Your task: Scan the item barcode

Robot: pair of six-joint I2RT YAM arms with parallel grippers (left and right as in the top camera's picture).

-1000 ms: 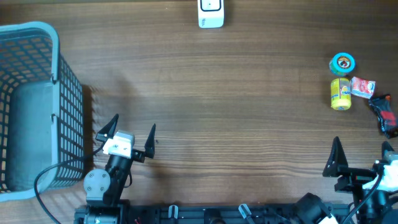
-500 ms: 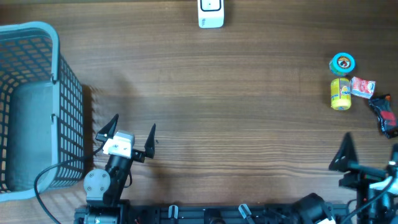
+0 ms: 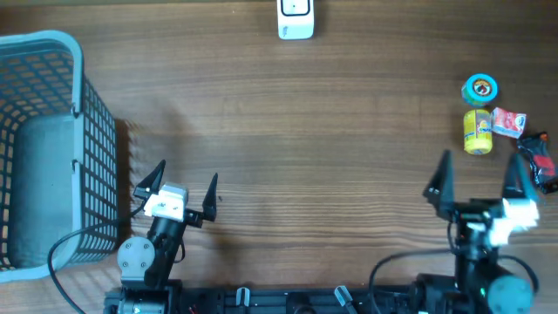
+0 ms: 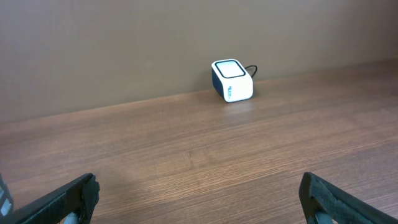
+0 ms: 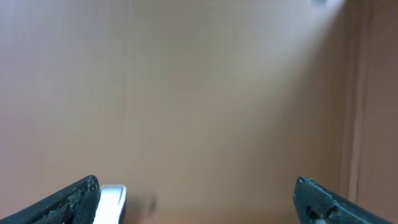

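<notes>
- Scanner [image 3: 296, 19] at far edge, centre, window up (either arm can reach it, I judge). Basket [image 3: 78, 78] at left, probably for scanned goods.
- Items grouped at right: yellow can [image 3: 477, 132], teal tin [image 3: 480, 87], red packet [image 3: 509, 122]. None held.
- Right gripper [image 3: 479, 177] just near of them, fingers wide apart, empty, pointing far.
- Left gripper [image 3: 187, 174] parked beside basket, fingers apart, empty.

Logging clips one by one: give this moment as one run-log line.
stage: no item picked | left gripper: open, empty, beside basket | right gripper: open, empty, near yellow can | scanner: far edge
</notes>
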